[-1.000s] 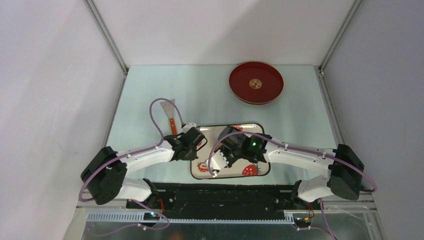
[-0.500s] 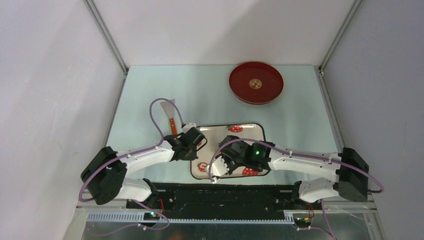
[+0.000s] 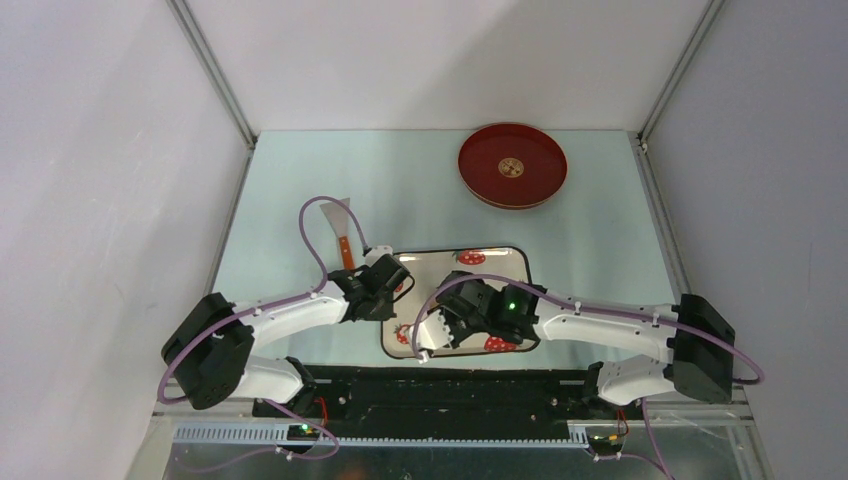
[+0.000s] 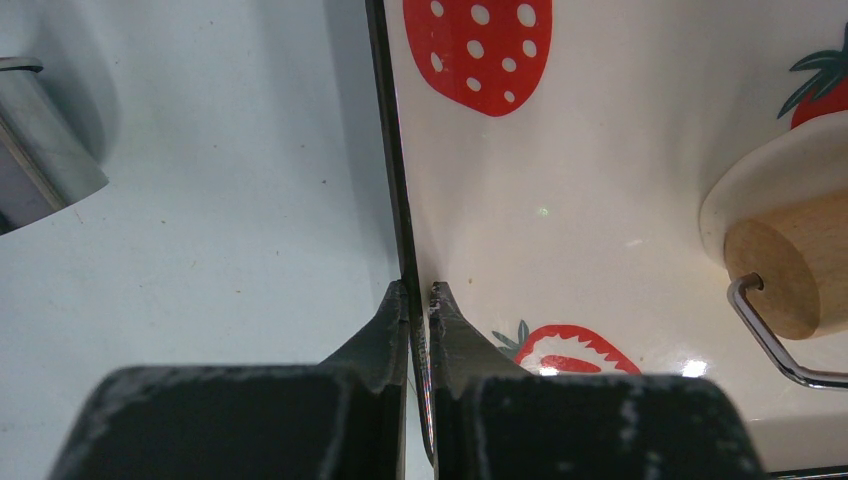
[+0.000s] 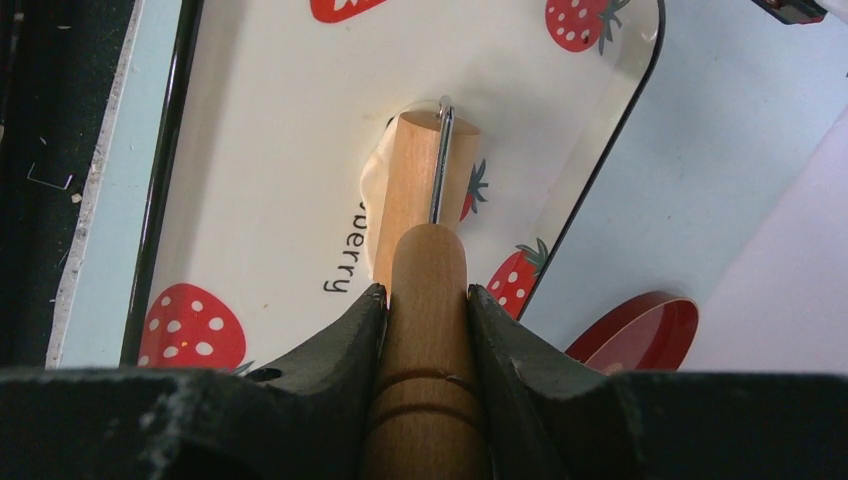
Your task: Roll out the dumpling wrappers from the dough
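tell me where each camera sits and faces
Top external: above and behind the bases, looking down; left arm, right arm, strawberry plate, red tray show.
Left wrist: on the left gripper, facing along its jaws clamped on the plate's rim.
Right wrist: on the right gripper, facing down the roller it grips, over the dough.
Wrist views share plate, roller, dough.

Far right of surface [image 3: 420, 180]: red tray [image 3: 513, 166]. Orange-handled scraper [image 3: 340, 231] near far-left corner of strawberry plate [image 3: 505, 262]; wooden roller [image 5: 410, 195] over it.

left gripper [image 4: 420, 296]: jaws pinched shut, arm reaching inward | right gripper [image 5: 427, 297]: jaws clamped, arm reaching inward
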Controlling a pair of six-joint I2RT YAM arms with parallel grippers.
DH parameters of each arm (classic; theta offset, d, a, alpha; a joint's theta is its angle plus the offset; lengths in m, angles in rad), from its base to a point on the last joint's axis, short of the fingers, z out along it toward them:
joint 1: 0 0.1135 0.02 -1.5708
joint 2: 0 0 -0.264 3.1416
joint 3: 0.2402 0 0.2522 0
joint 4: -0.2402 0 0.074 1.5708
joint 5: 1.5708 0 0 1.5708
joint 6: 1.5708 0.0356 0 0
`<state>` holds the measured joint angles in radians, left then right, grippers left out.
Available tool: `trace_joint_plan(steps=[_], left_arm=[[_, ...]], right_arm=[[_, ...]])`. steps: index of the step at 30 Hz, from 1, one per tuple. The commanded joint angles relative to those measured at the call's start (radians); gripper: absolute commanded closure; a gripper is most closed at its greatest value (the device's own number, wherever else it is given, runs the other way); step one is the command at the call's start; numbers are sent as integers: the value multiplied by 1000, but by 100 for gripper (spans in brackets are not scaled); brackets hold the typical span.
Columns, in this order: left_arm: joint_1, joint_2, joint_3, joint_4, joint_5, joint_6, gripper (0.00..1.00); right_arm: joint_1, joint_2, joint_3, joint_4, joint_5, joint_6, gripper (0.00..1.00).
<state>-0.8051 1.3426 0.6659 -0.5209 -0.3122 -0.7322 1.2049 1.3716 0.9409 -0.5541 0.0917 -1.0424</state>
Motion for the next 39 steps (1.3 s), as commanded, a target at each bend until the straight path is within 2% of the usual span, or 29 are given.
trace_joint_plan(steps=[1,8,14,18,25,27,33,39], left_arm=[[2,56,-70,-119,-40,34,98],[2,55,-69,-118,-41,37,98],[3,56,-71,-119,-41,37,98],[1,53,-72,-119,-43,36,98],[2,54,-73,-117,-41,33,98],[1,53,-72,-117,-41,34,98],[2,51,-75,-119,-39,33,98],[2,53,-76,-118,-38,33,98]], right_arm=[[-27,141,-87,-131,-249,84,100],[-42,219,-91,-64,-228,105,100],[-61,206,-94,-48,-224,103,100],[-57,144,-108,-74,-245,115,100],[-32,16,-135,-112,-191,178,100],[-34,1,-135,-73,-120,232,100],[-114,-16,-82,26,225,408,100],[-155,-93,-57,39,260,437,100]])
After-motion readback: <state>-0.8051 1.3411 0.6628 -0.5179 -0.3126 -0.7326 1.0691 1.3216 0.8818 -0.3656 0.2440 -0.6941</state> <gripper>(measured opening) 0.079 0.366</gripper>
